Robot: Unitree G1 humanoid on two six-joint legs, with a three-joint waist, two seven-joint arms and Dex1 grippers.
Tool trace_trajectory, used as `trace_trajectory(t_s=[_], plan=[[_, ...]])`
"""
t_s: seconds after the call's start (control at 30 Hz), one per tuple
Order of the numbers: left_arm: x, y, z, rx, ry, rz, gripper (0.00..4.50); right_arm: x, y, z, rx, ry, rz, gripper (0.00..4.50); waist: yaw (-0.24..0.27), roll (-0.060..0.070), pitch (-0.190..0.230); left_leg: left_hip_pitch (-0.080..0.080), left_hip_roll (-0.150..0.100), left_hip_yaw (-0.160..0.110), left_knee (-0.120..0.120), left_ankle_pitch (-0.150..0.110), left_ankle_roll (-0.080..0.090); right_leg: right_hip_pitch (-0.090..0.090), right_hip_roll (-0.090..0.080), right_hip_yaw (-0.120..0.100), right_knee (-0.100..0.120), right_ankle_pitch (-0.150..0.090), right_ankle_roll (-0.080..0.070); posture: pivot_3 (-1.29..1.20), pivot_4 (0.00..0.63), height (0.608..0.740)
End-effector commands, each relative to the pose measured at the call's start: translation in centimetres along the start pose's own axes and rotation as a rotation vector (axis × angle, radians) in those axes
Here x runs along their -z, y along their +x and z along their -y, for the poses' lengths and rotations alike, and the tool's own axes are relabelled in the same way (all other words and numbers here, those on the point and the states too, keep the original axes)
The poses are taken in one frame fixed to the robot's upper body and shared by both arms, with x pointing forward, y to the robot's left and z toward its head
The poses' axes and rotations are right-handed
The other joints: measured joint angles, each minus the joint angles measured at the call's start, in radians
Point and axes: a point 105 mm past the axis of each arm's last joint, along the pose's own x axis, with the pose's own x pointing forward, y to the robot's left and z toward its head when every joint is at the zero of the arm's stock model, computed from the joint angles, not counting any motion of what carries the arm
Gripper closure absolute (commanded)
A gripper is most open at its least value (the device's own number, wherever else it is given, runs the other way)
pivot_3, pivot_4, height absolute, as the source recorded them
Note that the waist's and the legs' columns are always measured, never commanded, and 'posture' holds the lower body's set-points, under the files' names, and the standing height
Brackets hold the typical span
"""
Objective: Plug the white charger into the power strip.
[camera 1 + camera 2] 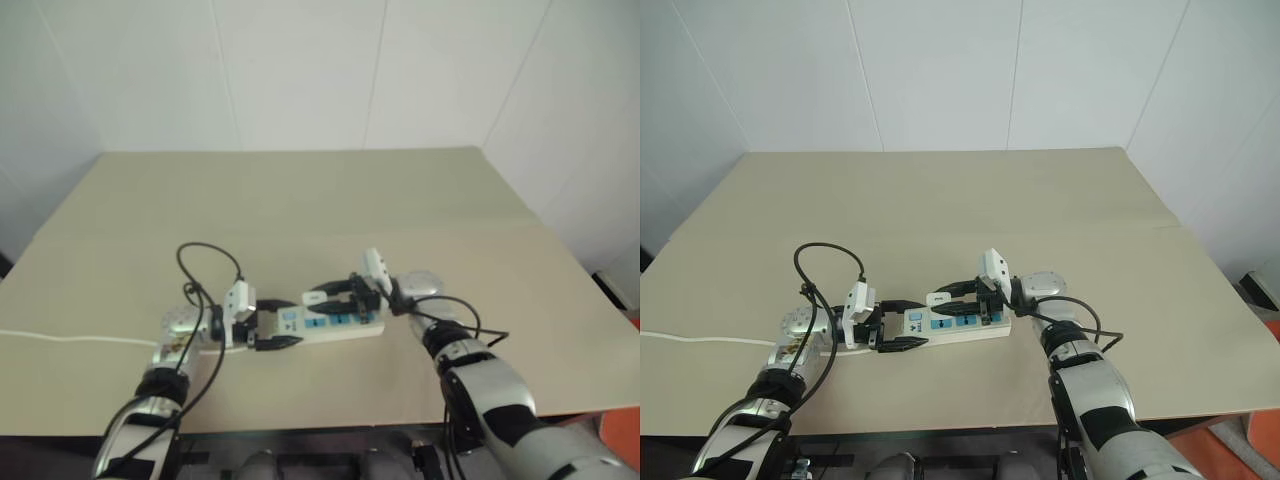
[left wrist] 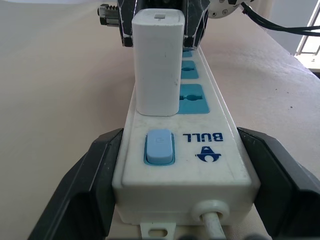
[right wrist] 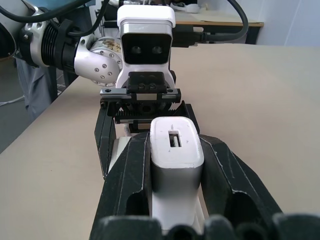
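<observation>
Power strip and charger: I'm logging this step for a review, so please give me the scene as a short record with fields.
surface: beige table
power strip: lies flat on the table, blue switch and cord at its left-gripper end
left gripper: fingers astride the strip's switch end, one at each side
white charger: stands upright on the strip, beside the switch
right gripper: shut on the white charger
plug depth: prongs hidden; cannot tell if fully seated
</observation>
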Motion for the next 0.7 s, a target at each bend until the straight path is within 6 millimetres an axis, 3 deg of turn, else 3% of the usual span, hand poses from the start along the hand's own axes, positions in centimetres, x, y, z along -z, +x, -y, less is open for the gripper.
trace_trajectory(t_s=[0.03,0.3,0.57,0.7], plan=[[-1.0,-0.3,0.1,0.024,0.05,0.015,1.25,5.5,-2.8,-1.6,0.05,0.185,-0.234,3.38,-0.003,0.0,0.0,0.002,0.0,0.0,-0.001,0.0,0.0,0.002,0.0,0.0,-0.001,0.0,0.0,0.0,0.15,0.74],[-0.8,-0.7,0.3,0.015,0.04,0.008,1.25,7.3,-3.2,-2.3,0.086,0.252,-0.291,3.38,-0.011,0.0,-0.01,0.012,0.0,0.0,-0.005,0.0,0.0,0.012,0.0,0.0,-0.006,-0.004,0.005,0.0,0.15,0.74],[-0.8,-0.8,0.3,0.019,0.043,-0.001,1.25,6.7,-3.3,-2.3,0.091,0.174,-0.255,3.38,-0.011,-0.004,-0.015,0.015,0.001,0.0,-0.006,0.0,0.0,0.014,0.0,0.0,-0.007,-0.004,0.005,0.0,0.15,0.74],[-0.9,-0.7,0.1,0.016,0.046,0.003,1.25,6.3,-3.4,-2.0,0.108,0.128,-0.23,2.08,-0.009,-0.006,-0.016,0.013,0.001,0.0,-0.007,0.0,0.0,0.012,0.0,-0.001,-0.008,-0.004,0.005,0.0,0.15,0.74]])
